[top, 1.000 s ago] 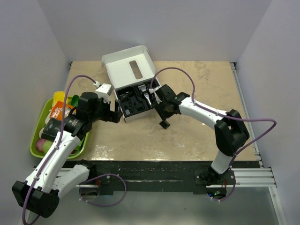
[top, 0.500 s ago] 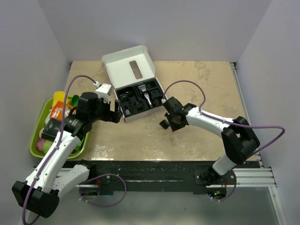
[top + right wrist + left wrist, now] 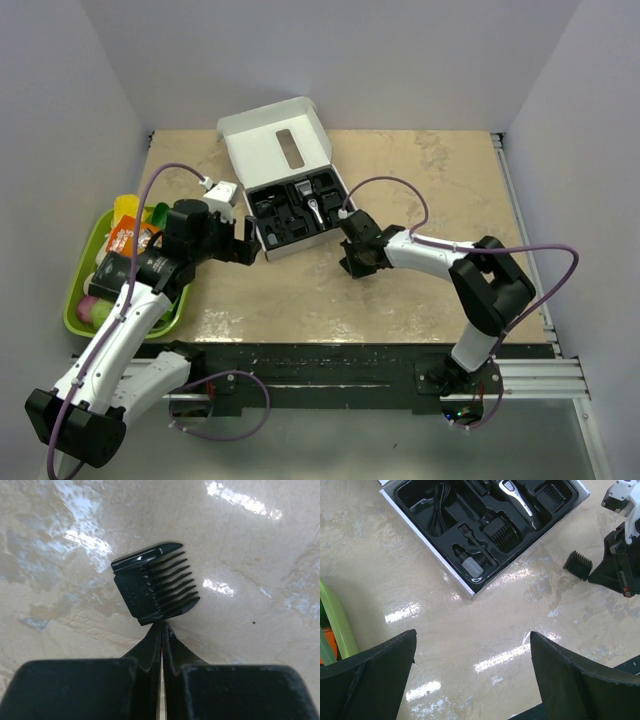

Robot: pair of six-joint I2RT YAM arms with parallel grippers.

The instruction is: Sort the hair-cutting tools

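Observation:
One small black comb attachment (image 3: 152, 587) lies flat on the beige table, seen also in the left wrist view (image 3: 578, 563). My right gripper (image 3: 162, 625) is shut, fingers pressed together with nothing between them, their tips touching the comb's near edge; from above it (image 3: 352, 262) sits just right of the box. The silver-headed clipper (image 3: 516, 495), the black cord (image 3: 437, 510) and another comb attachment (image 3: 502, 532) rest in the box's black insert. My left gripper (image 3: 472, 645) hangs open over bare table left of the box (image 3: 252, 240).
The white box (image 3: 300, 232) stands mid-table with its lid (image 3: 275, 145) raised toward the back. A green tray (image 3: 75, 300) of colourful packets and fruit sits at the left edge, beside my left arm. White walls close in on both sides.
My right gripper came down and toward the table's front to the comb attachment on the table, and its jaws went from part open to shut. The left arm stayed put.

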